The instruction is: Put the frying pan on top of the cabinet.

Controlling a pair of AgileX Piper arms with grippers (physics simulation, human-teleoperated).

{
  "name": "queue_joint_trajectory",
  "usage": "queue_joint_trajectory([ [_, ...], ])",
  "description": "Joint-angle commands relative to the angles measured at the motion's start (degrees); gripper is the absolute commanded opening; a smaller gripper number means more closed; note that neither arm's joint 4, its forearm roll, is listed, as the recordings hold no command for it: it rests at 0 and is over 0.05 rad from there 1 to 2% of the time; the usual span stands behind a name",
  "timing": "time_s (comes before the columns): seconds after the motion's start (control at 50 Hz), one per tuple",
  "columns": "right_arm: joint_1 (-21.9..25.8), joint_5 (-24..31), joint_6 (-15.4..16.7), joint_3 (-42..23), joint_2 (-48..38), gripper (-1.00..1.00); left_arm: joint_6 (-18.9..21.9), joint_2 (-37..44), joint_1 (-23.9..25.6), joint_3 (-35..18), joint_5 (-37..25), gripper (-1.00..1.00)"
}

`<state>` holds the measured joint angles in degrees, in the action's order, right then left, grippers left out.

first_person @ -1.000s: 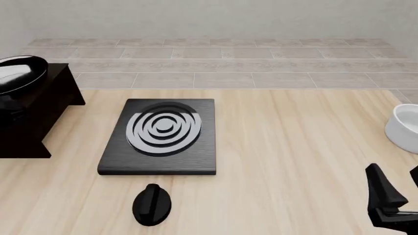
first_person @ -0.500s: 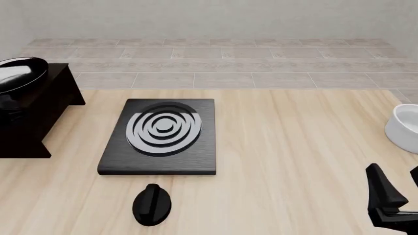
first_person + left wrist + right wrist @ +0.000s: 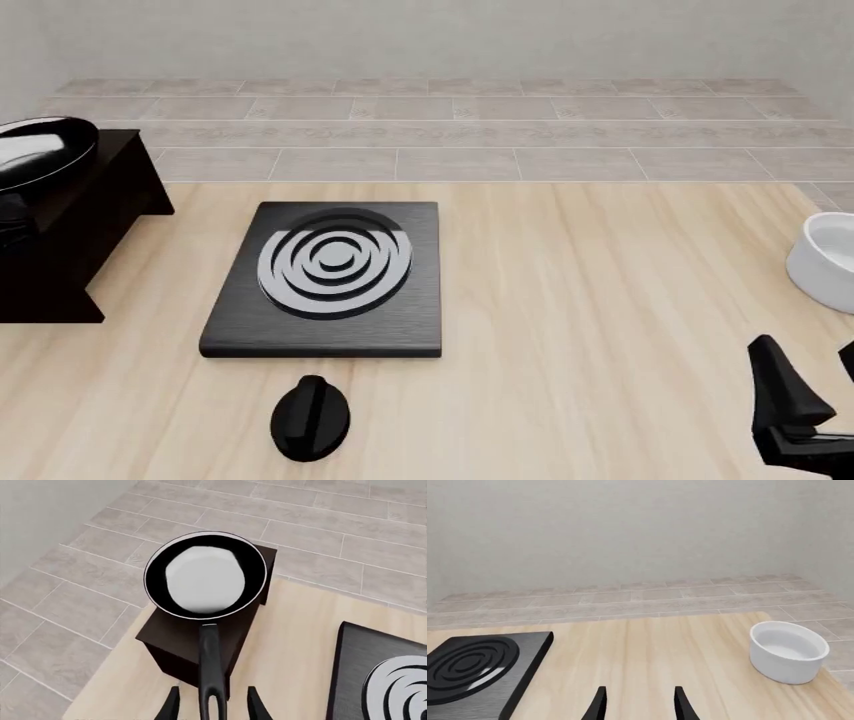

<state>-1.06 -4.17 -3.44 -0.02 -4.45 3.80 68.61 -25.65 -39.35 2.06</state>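
The cabinet (image 3: 200, 645) stands ahead of the left fingers (image 3: 212, 706), carrying the frying pan (image 3: 205, 575) on its top. Its handle runs back between those spread fingers, ungripped. Risk, I judge: pulling back crookedly could snag the handle and drag the pan off. The right fingers (image 3: 639, 704) are spread, empty.

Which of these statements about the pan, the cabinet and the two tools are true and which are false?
1. The round glossy black frying pan sits on the dark brown wooden cabinet. True.
2. The left tool is shut tight on the pan's handle. False: its fingers stand apart on either side of the handle.
3. The white round bowl lies inside the pan. False: it stands on the light wooden table, far to the right.
4. The right tool holds nothing. True.
5. The flat black slab with white rings lies on the table. True.
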Motion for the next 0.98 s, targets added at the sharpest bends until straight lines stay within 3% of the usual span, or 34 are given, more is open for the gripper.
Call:
queue_joint_trajectory([
  [0.02, 0.0, -0.1, -0.1, 0.0, 0.0, 1.0, 0.5, -3.1, 0.3, 1.0, -1.8, 1.0],
  [0.98, -0.1, 1.8, -0.5, 0.0, 2.3, 1.0, 0.3, -23.3, 1.5, 9.7, -12.9, 1.0],
])
